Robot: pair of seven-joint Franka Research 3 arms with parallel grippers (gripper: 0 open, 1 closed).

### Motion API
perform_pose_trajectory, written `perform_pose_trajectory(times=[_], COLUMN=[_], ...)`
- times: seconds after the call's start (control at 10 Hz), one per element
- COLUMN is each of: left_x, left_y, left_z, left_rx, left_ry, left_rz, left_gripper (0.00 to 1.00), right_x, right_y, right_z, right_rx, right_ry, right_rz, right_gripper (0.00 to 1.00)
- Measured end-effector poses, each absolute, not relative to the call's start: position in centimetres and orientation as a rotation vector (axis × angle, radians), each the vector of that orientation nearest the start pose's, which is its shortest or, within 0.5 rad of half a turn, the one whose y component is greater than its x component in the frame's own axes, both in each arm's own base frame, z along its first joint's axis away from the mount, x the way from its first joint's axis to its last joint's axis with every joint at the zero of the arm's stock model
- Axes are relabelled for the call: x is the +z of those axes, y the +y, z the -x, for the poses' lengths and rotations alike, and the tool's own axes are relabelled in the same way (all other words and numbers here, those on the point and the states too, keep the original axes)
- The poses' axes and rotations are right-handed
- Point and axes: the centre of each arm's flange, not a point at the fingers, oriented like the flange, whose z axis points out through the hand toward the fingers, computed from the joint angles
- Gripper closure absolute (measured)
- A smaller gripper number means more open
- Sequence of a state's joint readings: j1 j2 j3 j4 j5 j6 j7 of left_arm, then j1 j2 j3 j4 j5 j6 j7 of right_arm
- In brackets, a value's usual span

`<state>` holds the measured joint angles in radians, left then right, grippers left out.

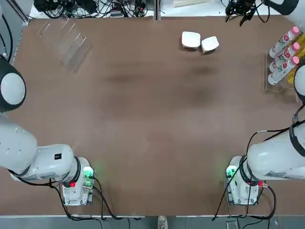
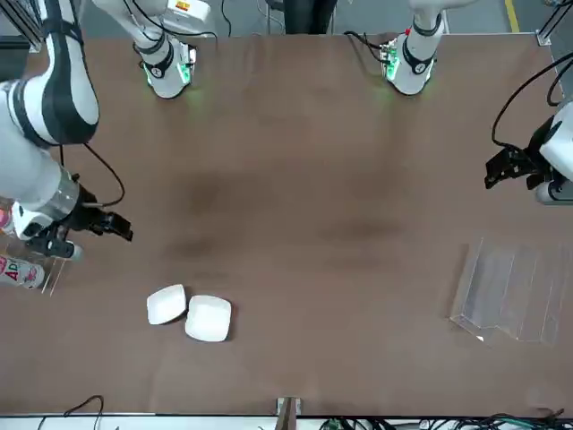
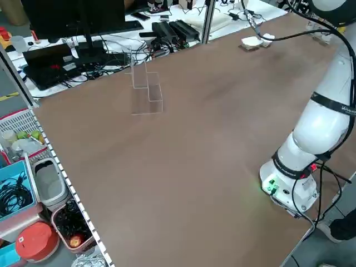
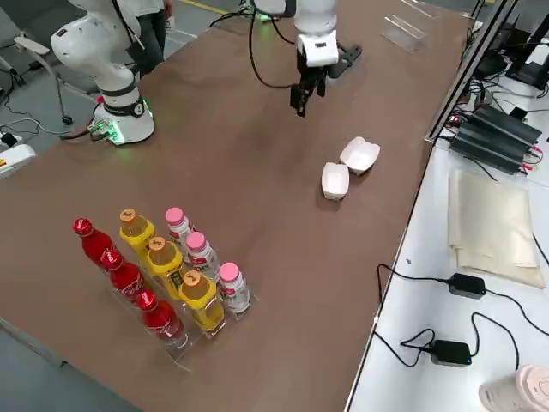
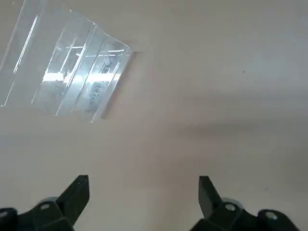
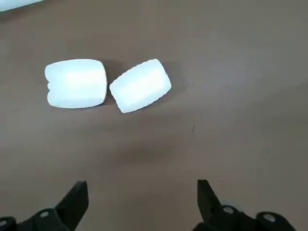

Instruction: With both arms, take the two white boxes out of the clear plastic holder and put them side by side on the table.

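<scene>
The two white boxes [image 1: 190,39] [image 1: 210,44] lie side by side and touching on the brown table [image 1: 152,119], far from the bases and right of centre. The right wrist view shows both boxes [image 6: 76,83] [image 6: 140,85] beyond my right gripper [image 6: 140,197], which hangs open above bare table, holding nothing. The clear plastic holder [image 1: 64,40] stands at the far left with its slots bare. My left gripper [image 5: 143,192] hovers open and holding nothing over the table near the holder [image 5: 67,77]. The front view shows the right gripper [image 2: 121,230] and left gripper [image 2: 497,170] raised at opposite sides.
A clear rack of pink-capped, yellow and red bottles [image 4: 167,275] stands at the table's right edge, close to the right arm. Cables and power bricks [image 1: 95,7] lie on a bench beyond the far edge. Both arm bases [image 1: 76,183] [image 1: 243,183] sit at the near edge.
</scene>
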<state>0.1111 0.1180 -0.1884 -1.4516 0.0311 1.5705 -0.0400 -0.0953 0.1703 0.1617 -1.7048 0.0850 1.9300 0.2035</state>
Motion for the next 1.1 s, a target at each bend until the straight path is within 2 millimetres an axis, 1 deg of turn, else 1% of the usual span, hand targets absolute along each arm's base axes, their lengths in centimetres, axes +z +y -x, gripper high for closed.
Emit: perform_pose_trajectory(times=[0.3,0.4,0.5,0.8,1.0,1.1], left_x=[61.4,61.4,61.4,61.4,61.4,61.4], left_y=[-3.5,-3.5,-3.5,-3.5,-3.5,-3.5], left_z=[-59.0,-59.0,-59.0,-59.0,-59.0,-59.0], left_rx=[-0.006,-0.006,-0.006,-0.006,-0.006,-0.006], left_ry=[0.056,0.056,0.056,0.057,0.057,0.057], left_rz=[3.132,3.132,3.132,3.132,3.132,3.132], left_gripper=[0.00,0.00,0.00,0.00,0.00,0.00], right_x=[55.9,57.7,59.0,62.0,63.3,63.5], right_y=[2.7,1.9,1.1,-0.3,-0.9,-1.0], right_z=[-61.1,-60.9,-60.5,-59.5,-58.8,-58.5], right_rx=[-0.015,-0.003,0.015,0.054,0.053,0.059], right_ry=[0.257,0.270,0.284,0.321,0.340,0.342], right_rz=[3.049,3.054,3.059,3.070,3.074,3.074], right_gripper=[0.00,0.00,0.00,0.00,0.00,0.00])
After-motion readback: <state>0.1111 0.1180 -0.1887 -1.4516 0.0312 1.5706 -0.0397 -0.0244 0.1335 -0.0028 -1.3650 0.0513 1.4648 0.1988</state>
